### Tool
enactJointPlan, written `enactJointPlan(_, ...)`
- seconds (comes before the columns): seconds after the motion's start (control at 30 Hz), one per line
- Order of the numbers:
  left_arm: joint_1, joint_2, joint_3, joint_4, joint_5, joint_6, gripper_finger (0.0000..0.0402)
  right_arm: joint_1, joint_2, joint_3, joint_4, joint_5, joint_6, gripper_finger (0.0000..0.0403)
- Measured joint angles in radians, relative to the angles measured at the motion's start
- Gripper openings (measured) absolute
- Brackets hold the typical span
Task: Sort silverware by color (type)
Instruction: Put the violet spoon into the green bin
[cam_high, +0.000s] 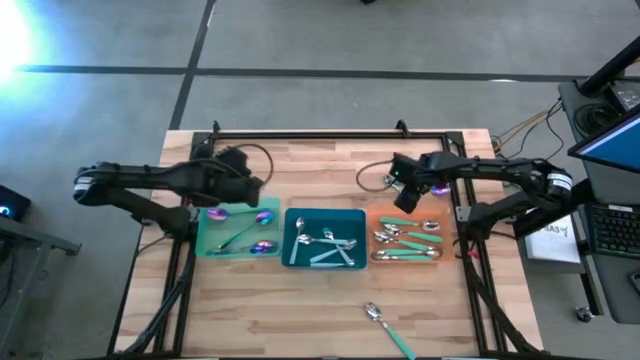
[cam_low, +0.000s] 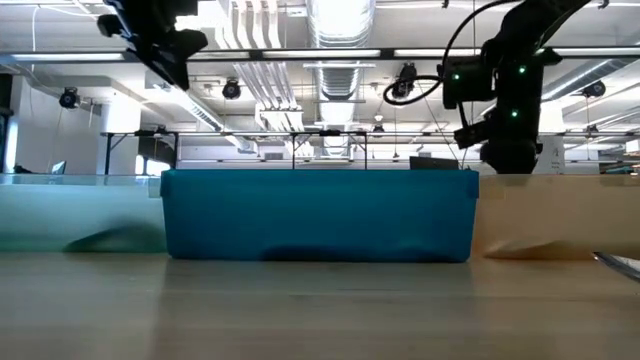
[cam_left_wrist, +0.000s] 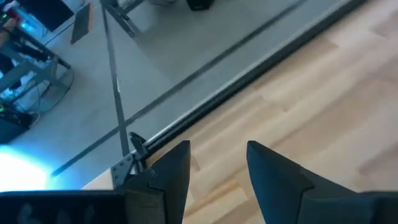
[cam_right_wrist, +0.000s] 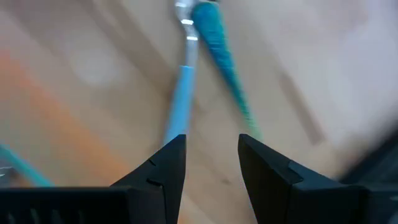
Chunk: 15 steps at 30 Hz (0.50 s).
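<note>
In the high view, iridescent purple spoons (cam_high: 245, 232) lie in the green tray (cam_high: 208, 240). Silver and teal-handled spoons (cam_high: 325, 245) lie in the teal tray (cam_high: 295, 215), and more silver and teal-handled spoons (cam_high: 405, 238) in the orange tray (cam_high: 378, 215). One teal-handled spoon (cam_high: 385, 322) lies on the bare table near its near edge. My left gripper (cam_high: 245, 185) (cam_left_wrist: 217, 155) is open and empty above the green tray's far side. My right gripper (cam_high: 405, 200) (cam_right_wrist: 211, 149) is open and empty above the wood just behind the orange tray.
The three trays stand side by side across the table's middle; the low view shows the teal tray's front wall (cam_low: 320, 215). A cable loop (cam_high: 372, 178) hangs in the air from my right arm's wrist. The right wrist view shows two blurred pieces of silverware ahead, one blue-handled and one teal.
</note>
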Motion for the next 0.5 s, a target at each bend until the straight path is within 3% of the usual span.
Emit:
enactJointPlan(0.13,0.025,-0.082,-0.029,0.023,-0.061,0.014,0.0142,-0.095,0.000,0.000,0.047,-0.152,-0.088,0.0137)
enactJointPlan(0.5,0.033,-0.152,-0.036,0.027,-0.249,0.020,0.0142,-0.313,0.026,0.000,0.048,-0.225,-0.237,0.0137)
